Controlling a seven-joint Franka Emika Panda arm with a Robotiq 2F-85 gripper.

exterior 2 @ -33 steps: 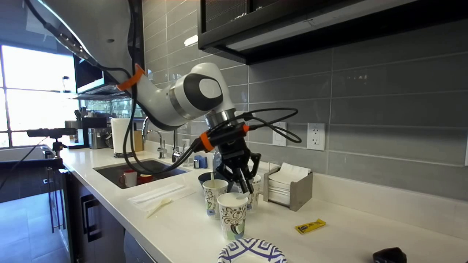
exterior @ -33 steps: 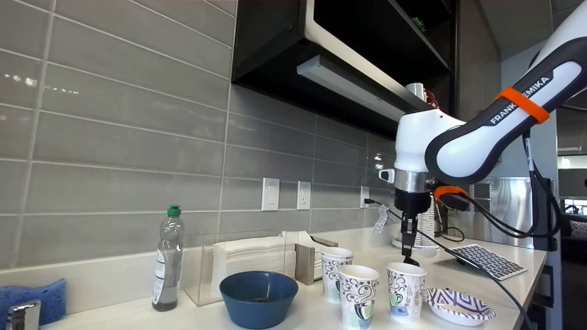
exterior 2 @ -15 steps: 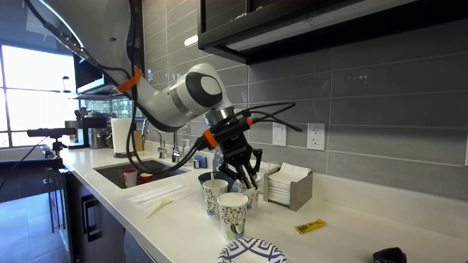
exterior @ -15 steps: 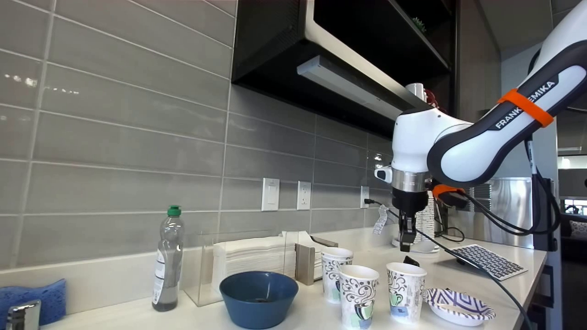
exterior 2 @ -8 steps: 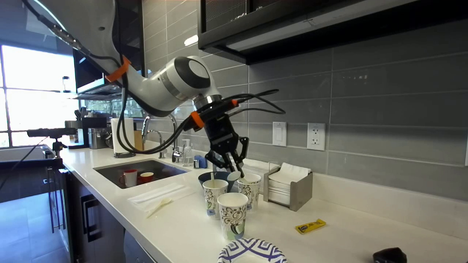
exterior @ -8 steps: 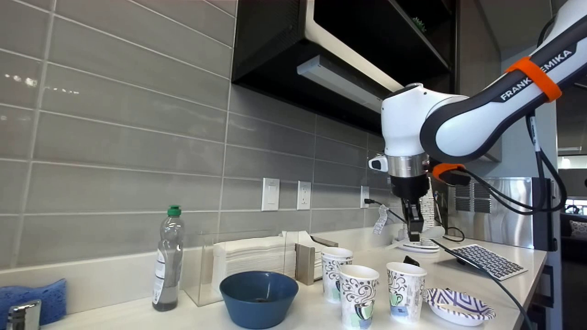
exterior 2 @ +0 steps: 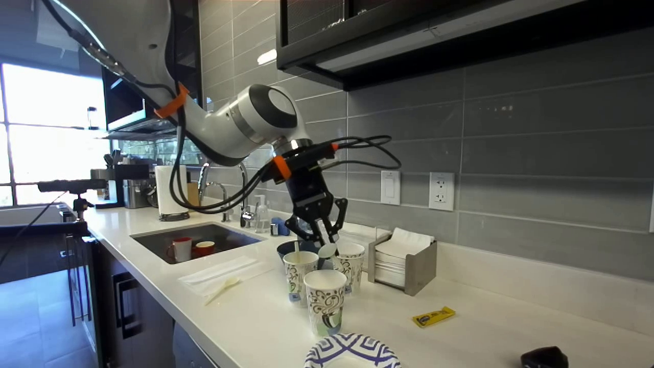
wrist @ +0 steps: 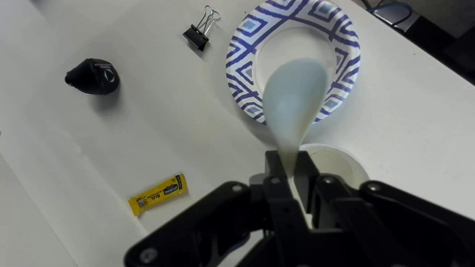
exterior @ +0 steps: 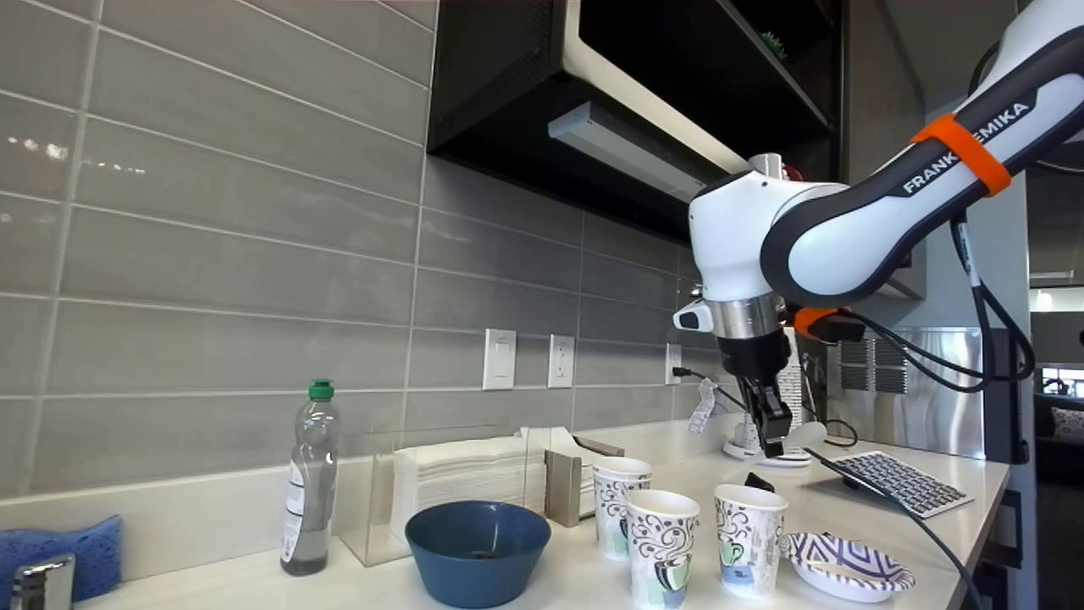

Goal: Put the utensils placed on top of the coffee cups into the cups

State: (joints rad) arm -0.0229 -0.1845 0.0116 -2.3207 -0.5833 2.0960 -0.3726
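Glossy grey-tiled wall (exterior 2: 552, 153) behind white tabletop (exterior 2: 490, 332); black cabinet (exterior 2: 383, 30) overhead; in exterior view, bright gridded window (exterior 2: 51, 153) far left.

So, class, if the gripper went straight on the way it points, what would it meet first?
Probably the cup nearest the patterned plate, at its rim; depth is unclear, so the gripper might slip past to the countertop.

White plastic spoon (exterior 2: 327, 250) and gripper (exterior 2: 329, 246) pinching it, raised and shifted left in an exterior view, spoon now clear of the near patterned paper cup (exterior 2: 325, 306), gripper fingers (exterior: 771, 424), upright earlier, now slanting rightward in an exterior view
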